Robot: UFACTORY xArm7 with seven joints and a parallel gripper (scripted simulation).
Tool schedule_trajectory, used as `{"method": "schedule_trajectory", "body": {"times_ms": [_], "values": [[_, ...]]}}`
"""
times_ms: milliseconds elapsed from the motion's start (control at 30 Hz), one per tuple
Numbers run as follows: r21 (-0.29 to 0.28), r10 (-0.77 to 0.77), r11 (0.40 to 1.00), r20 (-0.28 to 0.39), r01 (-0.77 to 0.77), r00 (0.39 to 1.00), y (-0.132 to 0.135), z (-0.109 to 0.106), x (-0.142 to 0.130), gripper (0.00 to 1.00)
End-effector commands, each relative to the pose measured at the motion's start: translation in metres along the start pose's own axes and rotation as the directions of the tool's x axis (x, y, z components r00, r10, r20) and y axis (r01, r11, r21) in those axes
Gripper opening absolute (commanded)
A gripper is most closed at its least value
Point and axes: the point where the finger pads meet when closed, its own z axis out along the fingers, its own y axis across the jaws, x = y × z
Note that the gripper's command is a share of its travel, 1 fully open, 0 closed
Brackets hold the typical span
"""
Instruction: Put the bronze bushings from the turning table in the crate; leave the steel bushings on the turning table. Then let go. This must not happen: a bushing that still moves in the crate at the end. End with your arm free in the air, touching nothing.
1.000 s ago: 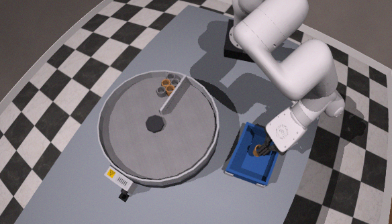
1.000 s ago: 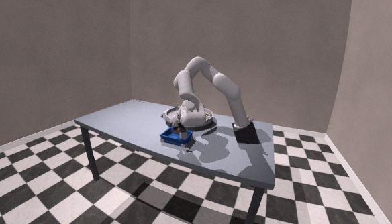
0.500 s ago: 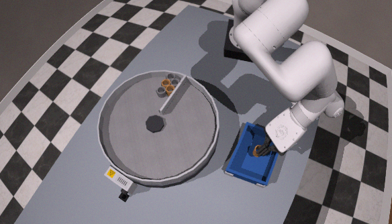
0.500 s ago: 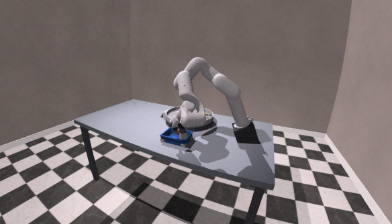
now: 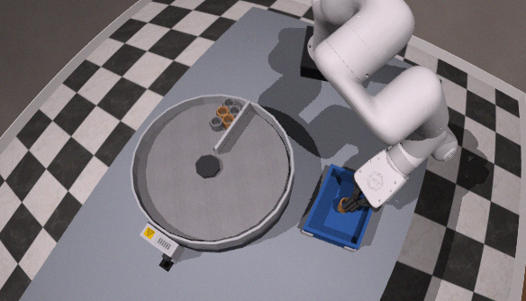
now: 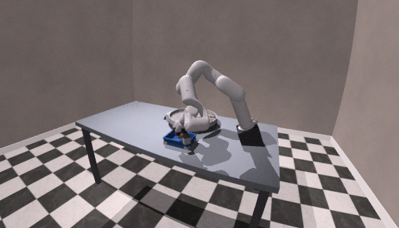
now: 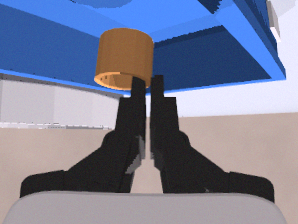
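My gripper [image 5: 349, 205] [image 7: 148, 93] is shut on the wall of a bronze bushing [image 5: 341, 205] [image 6: 180, 136] [image 7: 125, 52], with one fingertip inside its opening and the other outside. The bushing is over the inside of the blue crate [image 5: 327, 220] [image 6: 171, 141] [image 7: 40, 50]; its height above the crate floor is hard to tell. On the turning table [image 5: 203, 205], two bronze bushings [image 5: 219, 112] [image 5: 228, 125] stand in a close group with three steel bushings [image 5: 216, 127] [image 5: 229, 102] [image 5: 235, 110]. In the exterior view the arm partly hides the turning table.
A straight grey divider [image 5: 233, 127] stands on the turning table right beside the bushing group. The turning table has a raised rim [image 5: 292, 165] and a dark hub [image 5: 207, 166]. A white box [image 5: 159, 241] with a yellow label is at its outer edge. The fingertips are above the crate walls.
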Motion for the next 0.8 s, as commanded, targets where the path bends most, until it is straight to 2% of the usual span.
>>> {"method": "schedule_trajectory", "body": {"times_ms": [0, 767], "values": [[-0.003, 0.002, 1.000, 0.001, -0.002, 1.000, 0.0012, 0.0067, 0.0058, 0.00], [-0.003, 0.002, 1.000, 0.001, -0.002, 1.000, 0.0011, 0.0156, 0.0132, 0.00]]}}
